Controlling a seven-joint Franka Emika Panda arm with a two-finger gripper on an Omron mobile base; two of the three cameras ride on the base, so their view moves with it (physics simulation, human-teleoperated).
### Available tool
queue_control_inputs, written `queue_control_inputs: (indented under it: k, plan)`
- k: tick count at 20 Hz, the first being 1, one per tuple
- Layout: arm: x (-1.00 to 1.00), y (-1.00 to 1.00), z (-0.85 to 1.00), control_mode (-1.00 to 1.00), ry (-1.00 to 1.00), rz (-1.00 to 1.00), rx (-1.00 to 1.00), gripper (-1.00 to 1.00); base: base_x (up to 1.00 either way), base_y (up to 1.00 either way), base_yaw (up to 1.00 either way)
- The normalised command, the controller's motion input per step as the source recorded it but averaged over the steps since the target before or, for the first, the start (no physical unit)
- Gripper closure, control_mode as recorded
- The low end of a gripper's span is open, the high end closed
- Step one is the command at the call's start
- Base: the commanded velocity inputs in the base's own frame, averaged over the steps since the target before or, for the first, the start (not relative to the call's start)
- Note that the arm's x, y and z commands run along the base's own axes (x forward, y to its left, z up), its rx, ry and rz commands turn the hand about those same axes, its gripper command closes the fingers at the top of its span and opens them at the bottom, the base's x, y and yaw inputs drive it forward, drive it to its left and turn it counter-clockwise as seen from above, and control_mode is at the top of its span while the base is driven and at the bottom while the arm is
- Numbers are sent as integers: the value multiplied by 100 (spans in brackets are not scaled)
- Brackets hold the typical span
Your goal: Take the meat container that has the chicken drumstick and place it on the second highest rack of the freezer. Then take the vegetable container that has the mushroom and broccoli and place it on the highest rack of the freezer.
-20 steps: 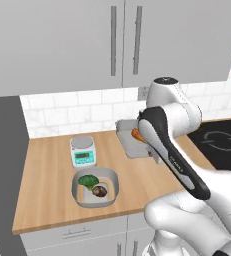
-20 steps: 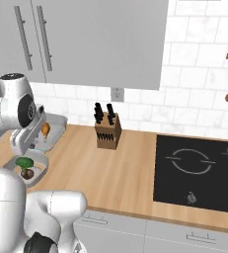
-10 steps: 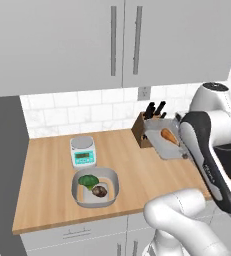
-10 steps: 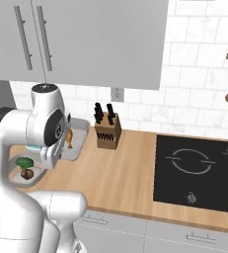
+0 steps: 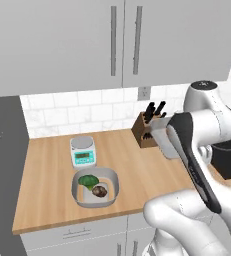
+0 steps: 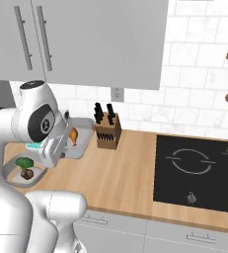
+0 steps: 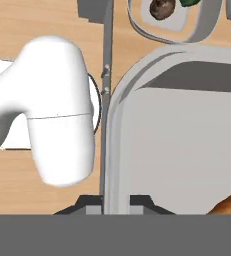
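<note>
Right base view: knife block (image 6: 108, 134) beside meat container (image 6: 84, 143)

You are not getting any readable text, brand, label or number here. The small scale (image 5: 83, 151), sitting near the back left of the worktop (image 5: 47, 170), is showing a teal display panel, but whatever is on it is too small and blurred for you to read. The cooktop (image 6: 199, 170) is carrying only ring markings, no lettering.

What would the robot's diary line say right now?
gripper: shut on shallow grey tray rim | orange-brown drumstick: in tray | tray: lifted over wooden counter
</note>
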Motion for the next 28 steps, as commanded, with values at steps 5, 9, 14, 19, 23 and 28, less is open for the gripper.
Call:
queue_control_inputs:
  k: [5,9,14,19,23,28]
  plan:
    - [-3,-5,2,-100,0,-21,18,100,0,0,0]
    - [0,0,0,-100,-1,-4,12,100,0,0,0]
    - [0,1,0,-100,-3,0,2,100,0,0,0]
    - [0,21,0,-100,-2,0,-8,100,0,0,0]
    - [0,5,0,-100,0,0,-2,100,0,0,0]
    - [0,0,0,-100,0,1,0,100,0,0,0]
